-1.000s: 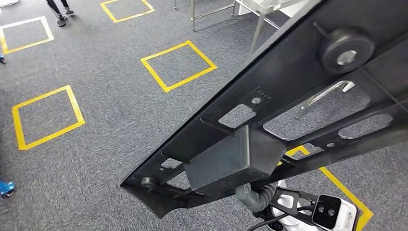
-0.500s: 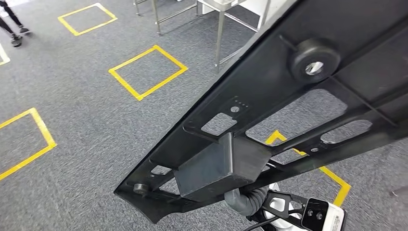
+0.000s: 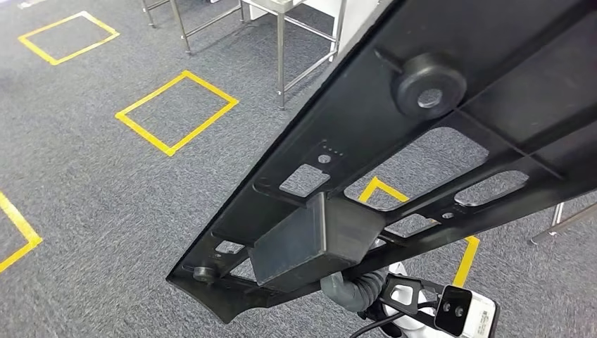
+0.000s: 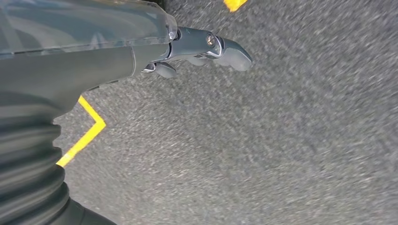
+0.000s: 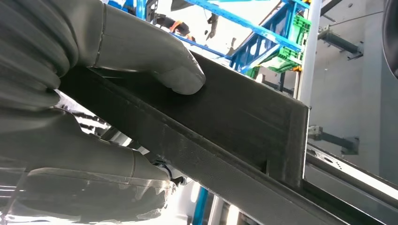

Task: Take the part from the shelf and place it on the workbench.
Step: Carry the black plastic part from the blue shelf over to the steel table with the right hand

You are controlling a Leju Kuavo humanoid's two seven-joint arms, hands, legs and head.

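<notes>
The part (image 3: 450, 42) is a long black plastic frame with cut-outs, a round boss and a box-shaped block on its underside. It slants across the head view, held up above the carpet. My right hand (image 5: 117, 93) grips the block of the part (image 5: 234, 122), thumb pressed on one face and fingers under the other. In the head view my right wrist's grey ribbed cover (image 3: 352, 290) shows just below the block. My left hand (image 4: 197, 47) hangs over the carpet, fingers loosely apart and holding nothing.
A metal-legged workbench (image 3: 281, 49) stands at the far side of the grey carpet, and another metal leg (image 3: 563, 218) shows at the right. Yellow tape squares (image 3: 176, 113) mark the floor. Blue racking (image 5: 263, 28) appears behind the part.
The whole picture has shifted: the camera has turned, so the tape squares slid left and the workbench legs came nearer. The part stays in my right hand's grip.
</notes>
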